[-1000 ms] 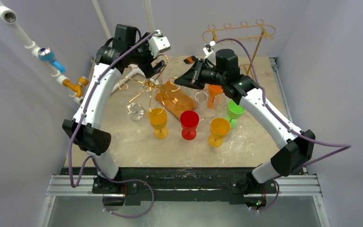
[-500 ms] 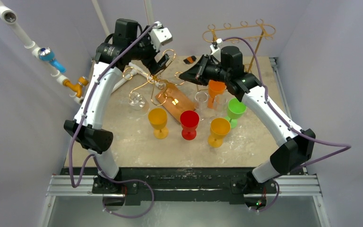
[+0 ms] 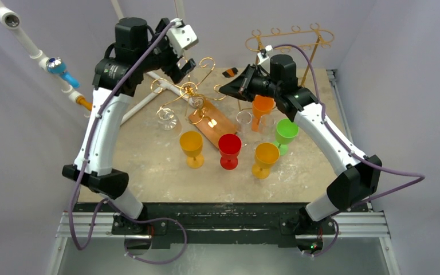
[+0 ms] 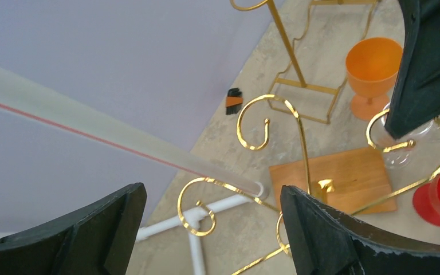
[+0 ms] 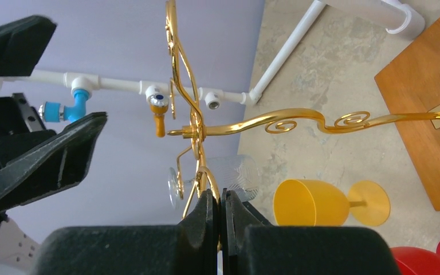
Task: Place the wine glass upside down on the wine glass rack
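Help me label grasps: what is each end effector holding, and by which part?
Right end effector pinches a curled gold arm of the wine glass rack; left end effector open, holding nothing.

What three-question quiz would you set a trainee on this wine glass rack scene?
1. True or false: the left end effector is shut.
2. The right end effector grips: A) green glass, B) wine glass rack, C) white pipe?
3. What colour glass stands between the two yellow glasses?
Key: 1 false; 2 B; 3 the red glass.
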Action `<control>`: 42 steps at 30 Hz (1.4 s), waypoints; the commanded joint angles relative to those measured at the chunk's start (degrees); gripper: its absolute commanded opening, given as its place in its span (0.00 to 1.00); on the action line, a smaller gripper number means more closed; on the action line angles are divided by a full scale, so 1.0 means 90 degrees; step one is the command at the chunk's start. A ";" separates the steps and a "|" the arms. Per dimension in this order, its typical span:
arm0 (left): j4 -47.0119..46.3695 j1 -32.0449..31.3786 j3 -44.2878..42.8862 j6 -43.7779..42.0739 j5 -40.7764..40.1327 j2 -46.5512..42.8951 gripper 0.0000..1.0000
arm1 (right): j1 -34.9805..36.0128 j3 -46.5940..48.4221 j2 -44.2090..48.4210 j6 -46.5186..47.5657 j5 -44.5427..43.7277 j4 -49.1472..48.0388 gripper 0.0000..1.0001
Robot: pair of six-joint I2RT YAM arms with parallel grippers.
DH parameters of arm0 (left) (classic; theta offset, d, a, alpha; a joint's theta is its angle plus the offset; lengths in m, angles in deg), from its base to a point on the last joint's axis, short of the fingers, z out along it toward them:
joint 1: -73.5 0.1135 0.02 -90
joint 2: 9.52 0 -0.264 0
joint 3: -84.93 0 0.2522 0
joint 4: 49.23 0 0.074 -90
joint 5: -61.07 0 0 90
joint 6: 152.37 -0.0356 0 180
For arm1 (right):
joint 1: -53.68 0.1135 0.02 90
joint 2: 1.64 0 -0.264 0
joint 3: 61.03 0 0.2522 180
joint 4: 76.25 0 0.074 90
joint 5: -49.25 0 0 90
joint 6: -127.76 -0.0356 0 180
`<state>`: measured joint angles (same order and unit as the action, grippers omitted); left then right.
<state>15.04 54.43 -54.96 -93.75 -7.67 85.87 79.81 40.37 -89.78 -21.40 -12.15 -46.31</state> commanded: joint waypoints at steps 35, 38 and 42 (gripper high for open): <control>-0.3051 0.1875 0.5770 -0.4753 0.0584 -0.3326 0.70 | -0.0354 -0.0241 -0.0540 0.0235 -0.0403 0.0466 0.00; -0.3606 0.1913 0.6057 -0.4638 0.0810 -0.3377 0.69 | -0.0392 -0.0306 -0.0529 0.0235 -0.0345 0.0430 0.00; -0.3592 0.2271 0.6107 -0.4942 0.1714 -0.3251 0.68 | -0.0497 -0.0367 -0.0538 0.0259 -0.0246 0.0393 0.00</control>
<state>-9.14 71.80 -0.34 -136.63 -3.26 56.47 76.07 39.89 -90.53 -21.38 -9.27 -47.05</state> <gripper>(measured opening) 0.688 0.048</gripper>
